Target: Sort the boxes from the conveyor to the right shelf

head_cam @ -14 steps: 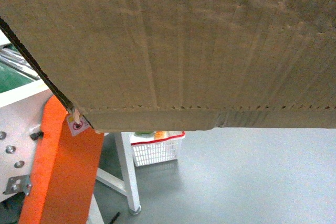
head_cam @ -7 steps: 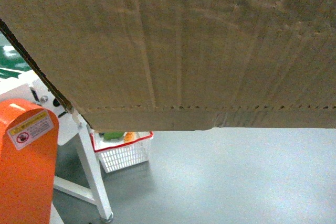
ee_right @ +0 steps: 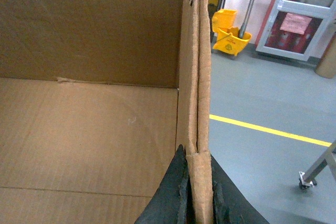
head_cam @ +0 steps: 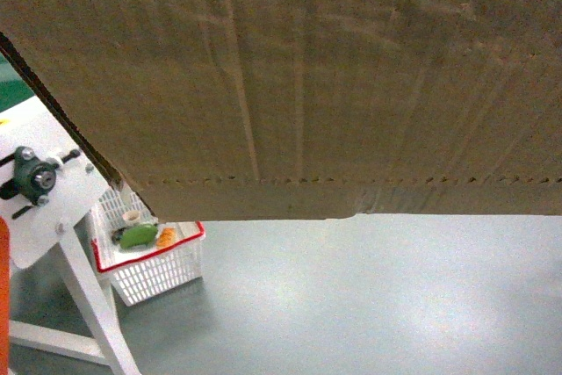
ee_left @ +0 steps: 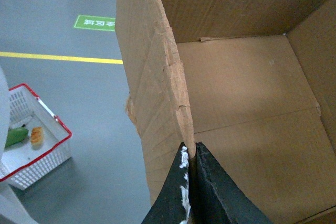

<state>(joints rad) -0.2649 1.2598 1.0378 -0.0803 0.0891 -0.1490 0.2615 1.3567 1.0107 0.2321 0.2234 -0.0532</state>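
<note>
Cardboard carton (head_cam: 307,76) aloft | left gripper (ee_left: 190,156), right gripper (ee_right: 195,169) pinching opposite walls

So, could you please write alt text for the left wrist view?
The left hand is shut on the ragged left wall of an empty brown cardboard box, seen from above. Left of the box, on the grey floor, stands a white basket with a red rim, and farther off runs a yellow line.

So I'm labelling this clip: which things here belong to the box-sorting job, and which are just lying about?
Part of the job:
- cardboard box
- left gripper, clamped on one box wall
- right gripper, clamped on the opposite wall
- conveyor frame

Just lying about:
- white basket
- yellow mop bucket
</note>
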